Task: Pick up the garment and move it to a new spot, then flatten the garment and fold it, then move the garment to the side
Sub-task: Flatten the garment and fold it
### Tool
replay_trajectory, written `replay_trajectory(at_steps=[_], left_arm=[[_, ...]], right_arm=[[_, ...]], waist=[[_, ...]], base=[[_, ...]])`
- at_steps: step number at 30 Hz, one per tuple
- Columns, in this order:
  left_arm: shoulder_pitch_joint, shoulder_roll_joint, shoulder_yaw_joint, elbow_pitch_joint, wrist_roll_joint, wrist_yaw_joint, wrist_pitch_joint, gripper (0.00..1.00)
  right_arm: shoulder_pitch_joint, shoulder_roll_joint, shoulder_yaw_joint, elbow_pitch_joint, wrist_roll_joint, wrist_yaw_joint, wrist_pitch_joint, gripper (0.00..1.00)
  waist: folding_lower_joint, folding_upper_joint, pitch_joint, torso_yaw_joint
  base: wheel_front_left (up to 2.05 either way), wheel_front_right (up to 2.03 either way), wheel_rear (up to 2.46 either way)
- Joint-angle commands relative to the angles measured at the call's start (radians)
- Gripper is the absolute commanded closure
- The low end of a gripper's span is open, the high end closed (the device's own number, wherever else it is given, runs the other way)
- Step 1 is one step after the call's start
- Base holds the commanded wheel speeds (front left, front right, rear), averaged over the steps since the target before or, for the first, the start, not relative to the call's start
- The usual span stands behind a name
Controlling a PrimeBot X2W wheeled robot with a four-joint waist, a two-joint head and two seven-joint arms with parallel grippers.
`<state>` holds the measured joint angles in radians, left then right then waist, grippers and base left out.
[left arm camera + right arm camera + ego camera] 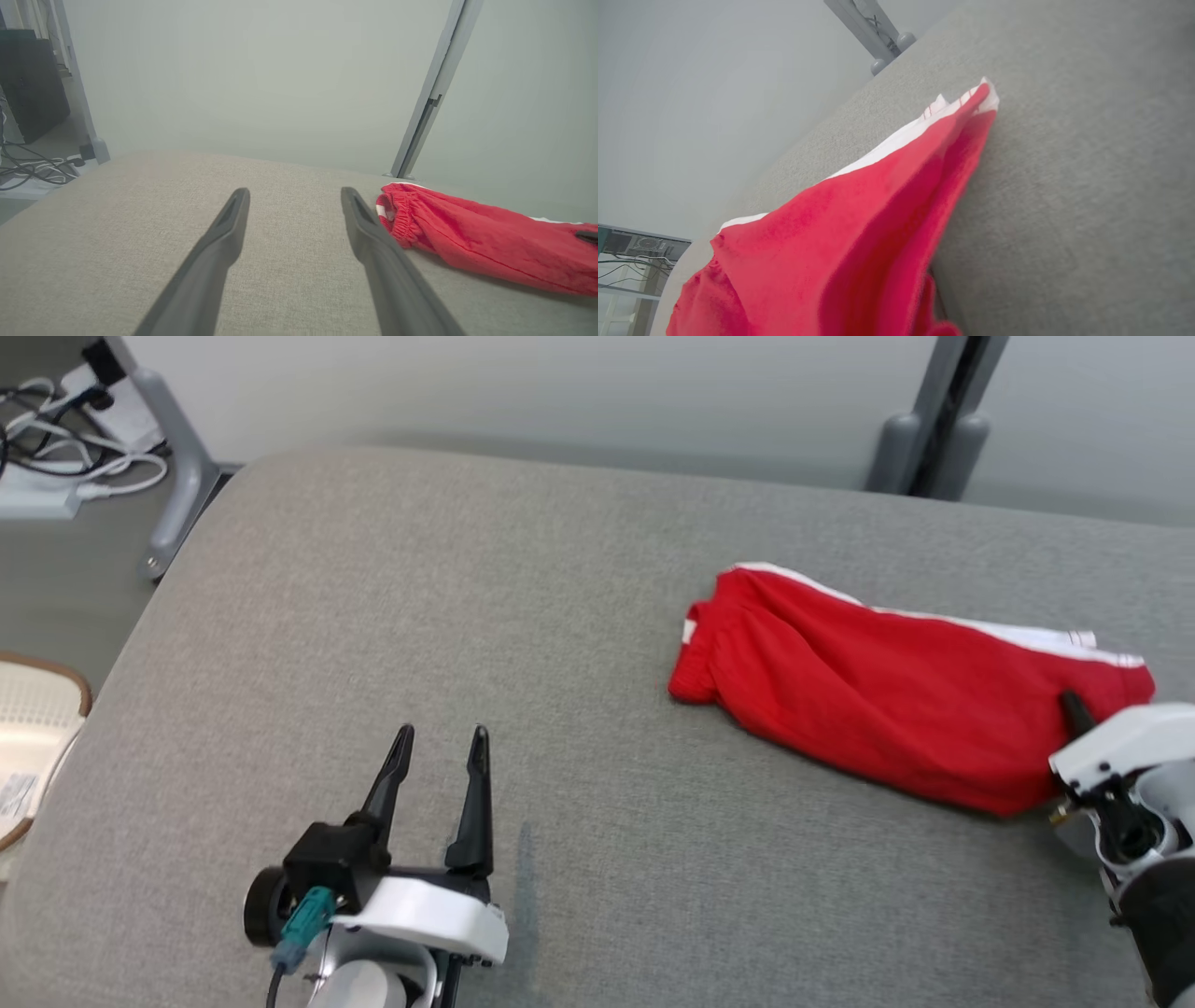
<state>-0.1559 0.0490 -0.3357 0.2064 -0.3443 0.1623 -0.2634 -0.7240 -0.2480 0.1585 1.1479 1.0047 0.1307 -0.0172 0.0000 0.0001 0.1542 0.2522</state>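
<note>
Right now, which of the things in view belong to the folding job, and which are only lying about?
For the job:
- red garment, pinched at one end by the shut right gripper
- open left gripper, apart from it
- grey padded table under both

Just lying about:
- pale basket beside the table's left edge
- cables on the floor
- grey post behind the table
</note>
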Motion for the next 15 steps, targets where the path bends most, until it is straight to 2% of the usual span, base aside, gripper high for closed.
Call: replay_trajectory(at_steps=[1, 8, 15], left_arm=[[0.018, 0.004, 0.014, 0.000, -0.018, -0.004, -0.001, 0.00], [0.021, 0.004, 0.017, -0.005, -0.019, -0.013, -0.001, 0.00], [0.009, 0.004, 0.015, 0.001, -0.020, -0.016, -0.001, 0.00]], right_arm=[[0.028, -0.016, 0.003, 0.011, -0.004, 0.000, -0.009, 1.00], [0.032, -0.034, 0.020, -0.001, -0.016, 0.000, -0.036, 1.00], [-0.027, -0.035, 0.078, 0.000, -0.083, 0.000, -0.084, 1.00]], waist=[[0.0000, -0.0001, -0.032, -0.028], [0.0000, -0.0001, -0.028, -0.051], [0.0000, -0.0001, -0.018, -0.034]], base=[[0.00, 0.00, 0.00], [0.00, 0.00, 0.00], [0.00, 0.00, 0.00]])
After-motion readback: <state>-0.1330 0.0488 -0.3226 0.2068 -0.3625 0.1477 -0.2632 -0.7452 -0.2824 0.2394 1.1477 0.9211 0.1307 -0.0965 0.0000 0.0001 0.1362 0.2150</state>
